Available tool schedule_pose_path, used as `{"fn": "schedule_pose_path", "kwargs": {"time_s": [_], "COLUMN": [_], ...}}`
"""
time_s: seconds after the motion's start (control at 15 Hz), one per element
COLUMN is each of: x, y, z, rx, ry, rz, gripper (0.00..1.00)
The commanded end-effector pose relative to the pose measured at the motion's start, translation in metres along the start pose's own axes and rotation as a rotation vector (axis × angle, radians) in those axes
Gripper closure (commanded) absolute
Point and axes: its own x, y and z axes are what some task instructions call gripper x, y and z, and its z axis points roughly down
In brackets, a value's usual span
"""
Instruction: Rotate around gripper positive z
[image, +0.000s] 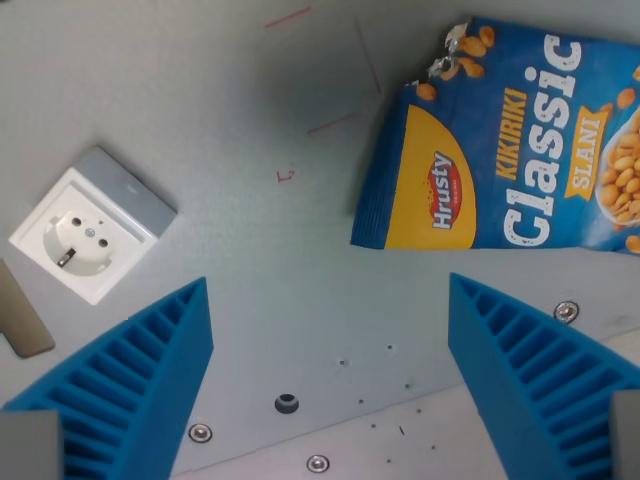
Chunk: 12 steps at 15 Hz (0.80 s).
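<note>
My gripper (328, 300) is open and empty. Its two blue ribbed fingers (150, 370) stand wide apart at the bottom of the wrist view, above a grey table (270, 230). A blue peanut bag (510, 150) marked "Classic" lies flat at the wrist view's upper right, beyond the right finger. A white wall socket (90, 222) lies at the wrist view's left, beyond the left finger. Nothing is between the fingers.
A tan flat piece (20, 315) lies at the left edge below the socket. Thin red marks (288, 16) are drawn on the table at the top. Screws and small holes (287, 403) dot the table near the bottom.
</note>
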Motion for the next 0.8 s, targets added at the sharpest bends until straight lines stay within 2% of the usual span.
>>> {"fn": "schedule_pose_path", "kwargs": {"time_s": [0.07, 0.8], "x": [0.0001, 0.0001], "y": [0.0000, 0.0000], "z": [-0.0018, -0.0018], "rx": [0.002, 0.002], "ry": [0.004, 0.004], "rz": [0.166, 0.312], "gripper": [0.00, 0.00]}}
